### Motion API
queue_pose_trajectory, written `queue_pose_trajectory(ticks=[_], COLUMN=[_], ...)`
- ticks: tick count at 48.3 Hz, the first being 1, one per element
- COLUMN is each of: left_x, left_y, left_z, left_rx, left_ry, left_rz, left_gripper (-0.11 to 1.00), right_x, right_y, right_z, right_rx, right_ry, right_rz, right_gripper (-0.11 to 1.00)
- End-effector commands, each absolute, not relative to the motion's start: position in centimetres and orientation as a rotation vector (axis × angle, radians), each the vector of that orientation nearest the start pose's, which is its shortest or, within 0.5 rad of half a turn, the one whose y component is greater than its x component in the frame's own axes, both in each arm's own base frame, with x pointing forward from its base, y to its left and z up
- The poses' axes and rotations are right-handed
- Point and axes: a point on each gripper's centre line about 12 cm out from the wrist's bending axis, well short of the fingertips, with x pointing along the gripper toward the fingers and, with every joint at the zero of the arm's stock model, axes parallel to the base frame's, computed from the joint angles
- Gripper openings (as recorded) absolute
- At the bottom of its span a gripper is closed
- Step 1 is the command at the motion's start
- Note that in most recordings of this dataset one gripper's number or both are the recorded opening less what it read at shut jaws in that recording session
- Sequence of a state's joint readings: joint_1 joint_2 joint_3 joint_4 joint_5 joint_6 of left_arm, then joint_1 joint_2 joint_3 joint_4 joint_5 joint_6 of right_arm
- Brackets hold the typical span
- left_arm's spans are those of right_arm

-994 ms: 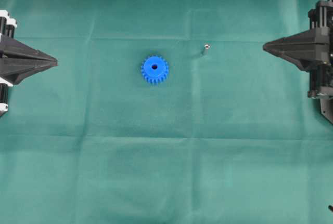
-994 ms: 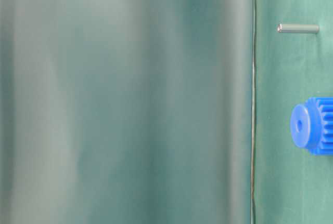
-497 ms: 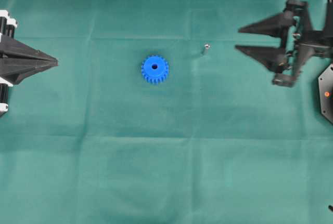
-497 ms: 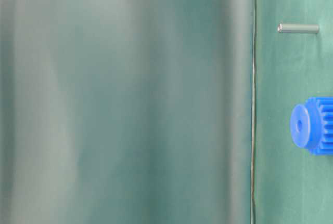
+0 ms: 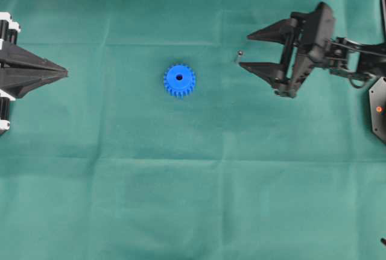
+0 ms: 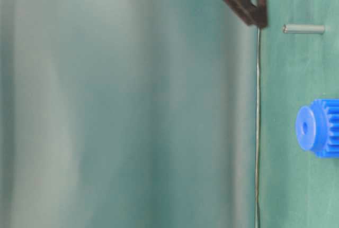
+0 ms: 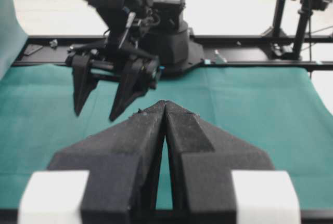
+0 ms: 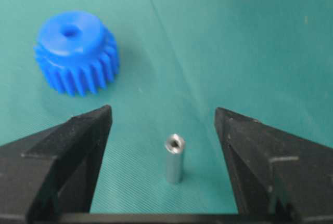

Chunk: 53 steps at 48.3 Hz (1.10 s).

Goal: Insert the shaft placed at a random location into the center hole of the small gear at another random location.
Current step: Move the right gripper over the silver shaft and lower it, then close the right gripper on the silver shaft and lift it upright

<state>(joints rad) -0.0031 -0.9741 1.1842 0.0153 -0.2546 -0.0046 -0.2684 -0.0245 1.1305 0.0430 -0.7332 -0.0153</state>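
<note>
Item one, the shaft (image 5: 239,55): a short silver-grey pin standing upright on the green cloth (image 5: 193,181), hollow shiny end up in my right wrist view, placed right of centre and nearer the cloth's far edge than its near one. Item two, the small gear (image 5: 179,80): blue, toothed, lying flat just left of the cloth's centre, apart from the pin, its center hole (image 5: 179,78) dark, facing up and unfilled. Item three, my right gripper (image 5: 244,50): spread wide, holding nothing, reached in from the right edge so that its two black fingertips flank the pin, one on either side, with clear gaps between pads and metal as the wrist camera shows it. From the overhead camera the pin sits at the mouth of the jaws, touching neither. Item four, my left gripper (image 5: 65,72): parked at the left edge, fingers pressed together to a point, nothing between them, well apart from the gear. Item five, the cloth itself: creased in faint fold lines, covering the whole worktop.
</note>
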Motion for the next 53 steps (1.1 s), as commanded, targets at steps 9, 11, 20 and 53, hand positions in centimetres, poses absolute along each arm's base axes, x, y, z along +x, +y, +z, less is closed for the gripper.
queue_pose_trajectory(ticks=[9,11,20,53], left_x=[19.9,19.9,19.9,19.9], left_y=[-0.1,-0.1,-0.1,-0.2], left_z=[29.5,29.5,29.4,29.2], left_rx=[0.013,0.013,0.013,0.013], left_ry=[-0.057,-0.054,-0.046,-0.029], left_rz=[-0.009,-0.009,-0.009,-0.010], left_gripper=[0.00,0.00,0.00,0.00], right_x=[29.9,29.9,29.9,29.9], right_y=[-9.5,-9.5,-9.5,-9.5], right_z=[10.0,9.8,9.8,9.7], right_rx=[0.067,0.068,0.068,0.067], right_ry=[0.397,0.402,0.397,0.411], right_rz=[-0.332,-0.334,-0.335,-0.329], right_gripper=[0.83,0.83,0.81,0.13])
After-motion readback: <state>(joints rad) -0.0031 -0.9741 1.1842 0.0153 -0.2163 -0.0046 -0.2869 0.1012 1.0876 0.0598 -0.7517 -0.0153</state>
